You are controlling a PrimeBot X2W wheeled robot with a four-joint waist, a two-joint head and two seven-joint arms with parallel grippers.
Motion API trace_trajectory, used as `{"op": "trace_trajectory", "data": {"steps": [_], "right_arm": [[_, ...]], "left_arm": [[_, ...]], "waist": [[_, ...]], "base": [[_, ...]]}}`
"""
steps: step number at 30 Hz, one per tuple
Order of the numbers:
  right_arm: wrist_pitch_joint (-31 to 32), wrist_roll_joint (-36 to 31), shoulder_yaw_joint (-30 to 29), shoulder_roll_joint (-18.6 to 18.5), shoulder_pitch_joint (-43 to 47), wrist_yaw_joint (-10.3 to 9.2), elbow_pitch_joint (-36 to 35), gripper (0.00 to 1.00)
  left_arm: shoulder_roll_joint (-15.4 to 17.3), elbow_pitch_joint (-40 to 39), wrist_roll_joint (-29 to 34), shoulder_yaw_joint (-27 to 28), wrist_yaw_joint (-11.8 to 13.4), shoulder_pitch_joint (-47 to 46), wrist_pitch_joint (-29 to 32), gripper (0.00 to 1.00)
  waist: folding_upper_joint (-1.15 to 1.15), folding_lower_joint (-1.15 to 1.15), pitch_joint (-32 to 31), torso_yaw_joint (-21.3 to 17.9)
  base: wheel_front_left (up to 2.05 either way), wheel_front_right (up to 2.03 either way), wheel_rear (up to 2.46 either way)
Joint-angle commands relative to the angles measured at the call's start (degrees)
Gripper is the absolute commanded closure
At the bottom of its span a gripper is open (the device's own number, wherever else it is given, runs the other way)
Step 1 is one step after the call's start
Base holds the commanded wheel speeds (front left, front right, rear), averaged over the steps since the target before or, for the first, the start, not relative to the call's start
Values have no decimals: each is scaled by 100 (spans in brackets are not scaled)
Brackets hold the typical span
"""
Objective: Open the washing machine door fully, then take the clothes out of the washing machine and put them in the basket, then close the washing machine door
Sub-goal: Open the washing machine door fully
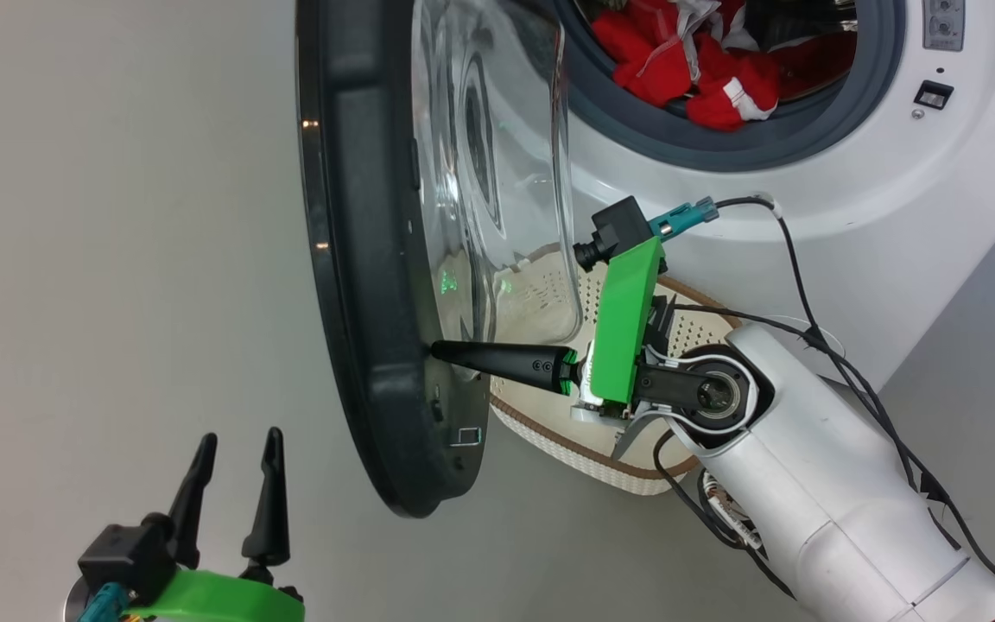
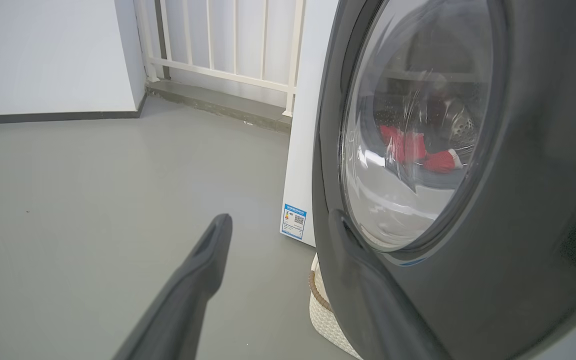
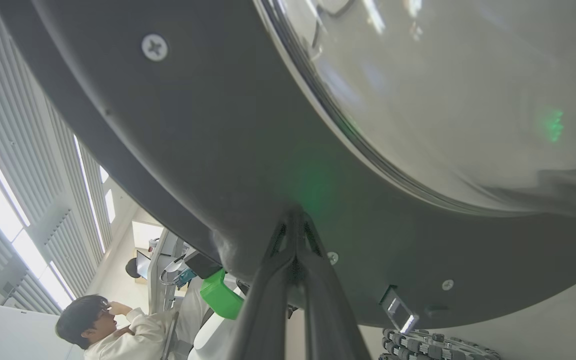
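While washing machine door [image 1: 359, 259] stands edge-on, not fully swung out, right claw [image 1: 437, 350] is seen clenched and empty, tips pressed on door's inner rim. Door lies leftward of it; leftward push judged needed. Left claw [image 1: 240, 439] spread, idle outside door. Clothes [image 1: 687, 60] lie in drum, basket [image 1: 584, 449] below door.

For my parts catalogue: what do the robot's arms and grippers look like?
The left gripper and the right gripper each have two long, tapering black fingers on a bright green bracket carrying a small black camera and a teal plug. The right forearm is rounded and silver-white, with loose black cables along it.
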Motion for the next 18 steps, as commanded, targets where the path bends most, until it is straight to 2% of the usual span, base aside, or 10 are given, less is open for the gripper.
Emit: {"op": "trace_trajectory", "data": {"steps": [1,2,3,4,5,6,18], "right_arm": [[-74,-114,22,193,-32,10,-157,96],[-117,-128,6,181,-12,10,-156,69],[-143,-137,-1,170,11,10,-160,57],[-179,-154,-10,154,34,10,-171,51],[-236,-176,-26,136,58,10,-179,28],[-297,-203,-37,117,83,10,-176,0],[-1204,-708,120,-392,602,10,-261,0]], "left_arm": [[105,-103,-17,171,15,-148,-47,0],[105,-92,-14,164,12,-150,-47,0],[105,-82,-11,157,10,-153,-47,0],[105,-72,-7,149,8,-154,-47,0],[105,-61,-3,143,5,-156,-47,0],[105,-50,0,140,2,-159,-47,0],[105,121,43,103,-46,-198,-47,0]], "waist": [[0,0,-28,-10],[0,0,-41,-14],[0,0,-55,-17],[0,0,-69,-20],[0,0,-81,-24],[0,0,-94,-27],[0,0,-253,-81]], "base": [[0,0,0],[0,0,0],[0,0,0],[0,0,0],[0,0,0],[0,0,0],[0,0,0]]}}
